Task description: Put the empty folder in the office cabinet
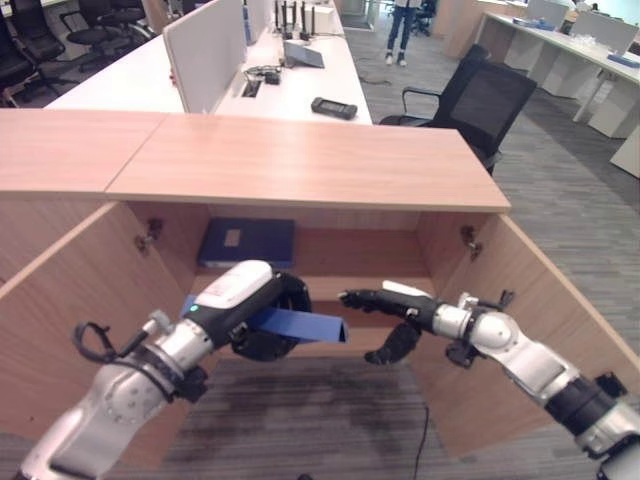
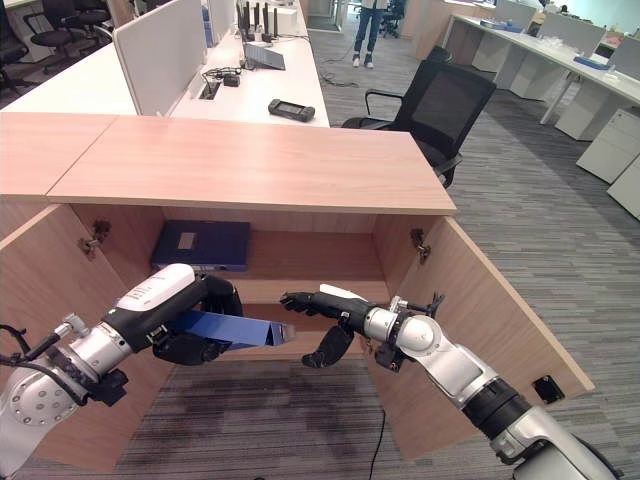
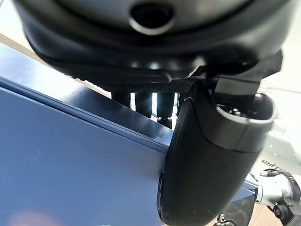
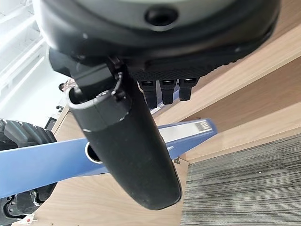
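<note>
At the lower centre of the frame, the left hand [image 1: 262, 310] grips the blue folder [image 1: 300, 325] between curled fingers and thumb, holding it in front of the open cabinet [image 1: 300, 165], its free end pointing right. Just right of that end, the right hand [image 1: 390, 305] hovers with fingers stretched out, holding nothing. Both doors [image 1: 70, 310] stand swung wide. Another dark blue folder [image 1: 247, 242] lies on the upper shelf at centre-left, with bare shelf to its right.

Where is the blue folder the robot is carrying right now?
The blue folder is held in the robot's left hand in front of the open cabinet, level with its lower shelf. The right hand is open just beside the folder's free end.
</note>
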{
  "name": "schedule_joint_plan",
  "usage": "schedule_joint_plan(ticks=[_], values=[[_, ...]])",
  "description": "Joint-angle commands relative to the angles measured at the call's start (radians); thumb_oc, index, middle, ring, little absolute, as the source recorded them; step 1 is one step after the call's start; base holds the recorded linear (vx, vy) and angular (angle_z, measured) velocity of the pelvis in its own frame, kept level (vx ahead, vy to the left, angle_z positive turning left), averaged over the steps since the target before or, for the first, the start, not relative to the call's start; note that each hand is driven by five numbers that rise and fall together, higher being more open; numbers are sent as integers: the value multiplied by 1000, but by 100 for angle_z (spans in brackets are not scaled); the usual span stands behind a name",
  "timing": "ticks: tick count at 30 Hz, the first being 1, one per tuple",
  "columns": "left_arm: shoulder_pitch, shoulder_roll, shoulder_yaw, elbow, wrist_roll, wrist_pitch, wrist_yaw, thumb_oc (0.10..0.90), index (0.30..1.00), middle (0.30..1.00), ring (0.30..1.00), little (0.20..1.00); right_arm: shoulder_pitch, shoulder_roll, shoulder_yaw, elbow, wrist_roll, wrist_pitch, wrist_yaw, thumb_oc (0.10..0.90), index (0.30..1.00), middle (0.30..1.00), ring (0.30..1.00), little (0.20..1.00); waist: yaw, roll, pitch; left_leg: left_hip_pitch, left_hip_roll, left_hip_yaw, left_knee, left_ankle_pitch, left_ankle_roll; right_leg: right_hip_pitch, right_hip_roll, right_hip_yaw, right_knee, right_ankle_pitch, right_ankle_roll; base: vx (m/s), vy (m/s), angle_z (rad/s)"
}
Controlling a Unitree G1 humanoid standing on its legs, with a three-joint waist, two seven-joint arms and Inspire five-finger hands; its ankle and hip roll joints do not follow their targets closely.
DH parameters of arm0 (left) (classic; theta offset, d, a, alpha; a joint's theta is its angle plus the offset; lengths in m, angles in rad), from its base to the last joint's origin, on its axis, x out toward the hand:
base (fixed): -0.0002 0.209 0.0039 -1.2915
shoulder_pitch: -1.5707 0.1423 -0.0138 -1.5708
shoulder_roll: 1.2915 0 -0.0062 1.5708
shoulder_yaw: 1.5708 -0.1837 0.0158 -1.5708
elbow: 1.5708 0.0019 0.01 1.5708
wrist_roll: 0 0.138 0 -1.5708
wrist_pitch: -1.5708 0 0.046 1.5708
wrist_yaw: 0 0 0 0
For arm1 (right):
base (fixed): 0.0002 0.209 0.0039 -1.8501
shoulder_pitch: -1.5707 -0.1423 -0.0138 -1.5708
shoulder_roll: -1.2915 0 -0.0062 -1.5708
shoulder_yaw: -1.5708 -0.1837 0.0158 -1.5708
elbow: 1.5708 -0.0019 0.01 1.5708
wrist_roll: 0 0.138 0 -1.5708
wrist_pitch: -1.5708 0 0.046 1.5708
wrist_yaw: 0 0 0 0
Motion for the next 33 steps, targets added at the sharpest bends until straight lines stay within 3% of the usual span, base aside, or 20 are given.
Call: schedule_joint_plan(ticks=[1, 12, 13, 14, 20, 21, 22, 26, 28, 30, 33], values=[[-140, -31, 58, -49, -136, -90, 87, 400, 300, 300, 300, 300, -185, 25, 25, -36, 67, -93, -29, 800, 900, 900, 900, 900, -19, -45, -81, 28, -6, -13, -8, -124, -1, 28, -31, -26, -1, -54, 65, 0, 0, 0], [-176, -156, -50, -68, -385, -73, 42, 400, 300, 300, 300, 300, -162, 138, 8, 28, 39, -113, -85, 800, 900, 900, 900, 900, -25, -41, -77, 30, -7, -18, -8, -127, 4, 32, -33, -24, -1, -55, 60, 0, 0, 0], [-187, -163, -55, -77, -414, -73, 38, 400, 300, 300, 300, 300, -153, 149, 15, 4, -29, -109, -109, 800, 900, 900, 900, 900, -32, -40, -76, 30, -7, -16, -8, -128, 5, 32, -33, -22, -1, -54, 60, 0, 0, 0], [-200, -178, -57, -70, -449, -63, 39, 400, 300, 300, 300, 300, -116, 158, 6, -39, -12, -121, -66, 800, 900, 900, 900, 900, -46, -36, -75, 31, -8, -15, -8, -129, 6, 32, -33, -21, -1, -53, 59, 0, 0, 0], [-230, -250, -119, -50, -589, -42, 26, 400, 300, 300, 300, 300, -81, 182, 5, -56, 39, -116, -60, 800, 900, 900, 900, 900, -65, -32, -78, 32, -8, -14, -8, -130, 7, 34, -33, -16, -1, -54, 55, 0, 0, 0], [-242, -265, -140, -46, -622, -39, 18, 400, 300, 300, 300, 300, -85, 197, 10, -34, 45, -119, -70, 618, 627, 627, 627, 627, -66, -31, -77, 32, -8, -15, -8, -130, 8, 33, -33, -16, -1, -54, 55, 0, 0, 0], [-255, -294, -169, -40, -686, -31, 10, 400, 300, 300, 300, 300, -69, 230, 15, 0, 86, -118, -75, 400, 300, 300, 300, 300, -69, -30, -76, 32, -9, -15, -8, -129, 8, 34, -32, -14, -1, -53, 53, 0, 0, 0], [-261, -313, -192, -39, -754, -16, -14, 400, 300, 300, 300, 300, -27, 257, 20, 3, 164, -107, -56, 400, 300, 300, 300, 300, -73, -29, -73, 33, -10, -14, -8, -128, 8, 34, -32, -15, -1, -53, 53, 0, 0, 0], [-260, -337, -197, -30, -798, -8, -24, 400, 300, 300, 300, 300, 94, 299, 6, -25, 384, -72, -16, 400, 300, 300, 300, 300, -82, -32, -70, 33, -9, -11, -8, -127, 8, 32, -32, -15, -1, -52, 53, -10, -6, 3], [-261, -343, -204, -26, -801, -7, -24, 400, 300, 300, 300, 300, 122, 307, 10, -13, 425, -66, -9, 400, 300, 300, 300, 300, -83, -32, -69, 32, -9, -11, -8, -126, 7, 32, -32, -16, -1, -52, 53, -11, -4, 4], [-275, -366, -240, -7, -817, 12, -32, 400, 300, 300, 300, 300, 213, 384, 62, 59, 619, 1, 25, 400, 300, 300, 300, 300, -85, -36, -64, 30, -8, -15, -8, -125, 6, 29, -33, -18, -1, -50, 53, -15, -9, -3]])
